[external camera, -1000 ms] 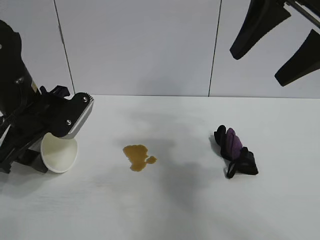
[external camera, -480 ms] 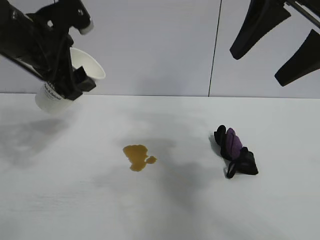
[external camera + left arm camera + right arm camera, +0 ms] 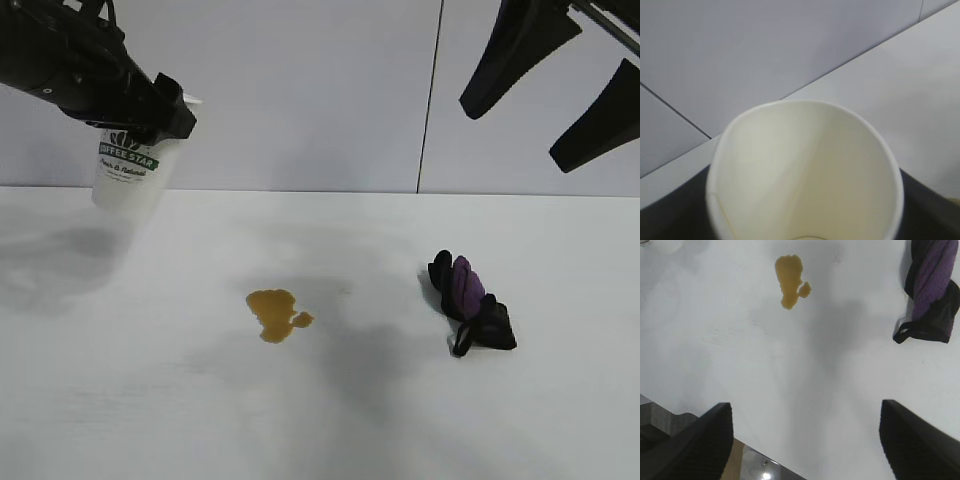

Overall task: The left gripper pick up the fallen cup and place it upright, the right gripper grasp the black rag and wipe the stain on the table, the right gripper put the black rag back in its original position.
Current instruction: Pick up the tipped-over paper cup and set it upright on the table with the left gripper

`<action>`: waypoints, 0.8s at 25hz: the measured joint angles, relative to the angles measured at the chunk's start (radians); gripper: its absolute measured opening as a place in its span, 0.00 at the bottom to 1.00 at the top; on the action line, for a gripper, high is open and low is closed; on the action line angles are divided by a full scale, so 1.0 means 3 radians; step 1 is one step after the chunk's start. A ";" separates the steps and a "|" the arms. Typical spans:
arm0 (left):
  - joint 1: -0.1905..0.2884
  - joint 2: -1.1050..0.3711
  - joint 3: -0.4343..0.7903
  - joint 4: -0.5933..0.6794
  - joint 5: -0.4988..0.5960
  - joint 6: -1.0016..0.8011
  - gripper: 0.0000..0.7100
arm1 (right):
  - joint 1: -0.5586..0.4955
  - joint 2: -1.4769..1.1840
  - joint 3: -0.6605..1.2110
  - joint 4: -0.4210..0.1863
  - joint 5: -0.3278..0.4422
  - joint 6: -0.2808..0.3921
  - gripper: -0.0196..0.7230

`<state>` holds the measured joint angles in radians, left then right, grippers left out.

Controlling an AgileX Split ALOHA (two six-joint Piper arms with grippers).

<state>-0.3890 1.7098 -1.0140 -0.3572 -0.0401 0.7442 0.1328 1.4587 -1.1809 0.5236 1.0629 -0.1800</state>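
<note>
My left gripper (image 3: 150,115) is shut on the white cup (image 3: 127,170) and holds it upright in the air above the table's far left; its green logo faces the exterior camera. In the left wrist view I look into the cup's open mouth (image 3: 805,170). The amber stain (image 3: 276,313) lies on the white table (image 3: 320,410) at the middle; it also shows in the right wrist view (image 3: 791,280). The black rag (image 3: 472,303) with its purple patch lies right of the stain, also in the right wrist view (image 3: 931,300). My right gripper (image 3: 535,95) hangs open high at the upper right.
A grey panelled wall (image 3: 300,90) stands behind the table. The table's near edge (image 3: 755,447) shows in the right wrist view between the open fingers.
My left gripper lifted the cup from the table at the left, raised it and turned it from tilted to upright. The right arm, rag and stain have not moved.
</note>
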 joint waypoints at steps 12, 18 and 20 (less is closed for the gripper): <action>0.0000 -0.0171 0.0003 0.0118 0.0901 0.0066 0.75 | 0.0000 0.0000 0.0000 0.0000 -0.0003 0.0003 0.78; 0.0000 -0.0536 0.0003 -0.0524 0.1327 0.0832 0.75 | 0.0000 0.0000 0.0000 0.0000 -0.0027 0.0003 0.78; 0.0000 -0.0633 0.0003 -0.0955 0.1493 0.1220 0.75 | 0.0000 0.0000 0.0000 0.0000 -0.0027 0.0003 0.78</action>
<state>-0.3890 1.5198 -1.0132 -0.6438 0.4078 1.1102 0.1328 1.4587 -1.1809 0.5236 1.0547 -0.1792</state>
